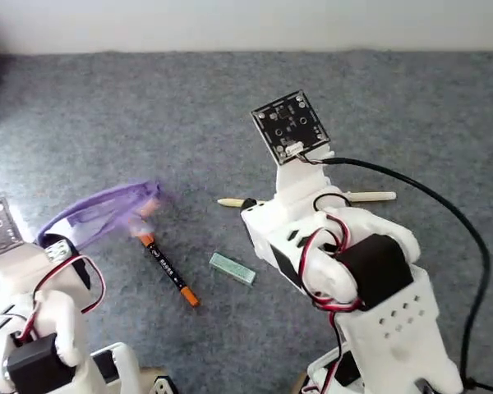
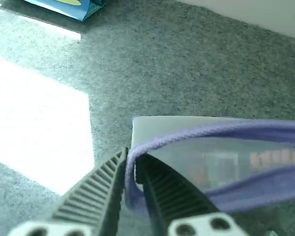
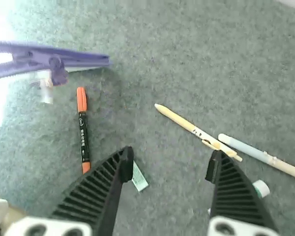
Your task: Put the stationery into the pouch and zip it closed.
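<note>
Pouch (image 2: 211, 157) and left gripper (image 2: 130, 172) are joined. Your left claw is pinched nearly closed on the purple binding at one end of the pouch, with the fabric looped between the 2 ribbed jaws. Out from the grip, 2 purple bands spread apart along the translucent body, which runs away over the grey table surface (image 2: 196, 54).

From the high view you see the pouch (image 1: 107, 209) left of centre, just ahead of your left arm. Its far end is just beside the capped end of the orange marker (image 1: 168, 275), and you cannot tell whether they touch.

Your right gripper (image 3: 171, 157) hangs over the table with its jaws wide and nothing between them. Closest to it is the green block (image 3: 139, 179), which lies flat just beside one jaw and is partly hidden by it. A little farther out, the cream pen (image 3: 194, 130) lies at a slant, its near end meeting the pale blue pen (image 3: 260, 157) close to the other jaw. A small white and green piece (image 3: 259, 188) sits beside that same jaw.

The marker (image 3: 82, 130) lies beyond the green block and apart from it. Past its orange cap is the purple zipper edge of the pouch (image 3: 49, 56). All 5 pieces of stationery lie outside the pouch.
</note>
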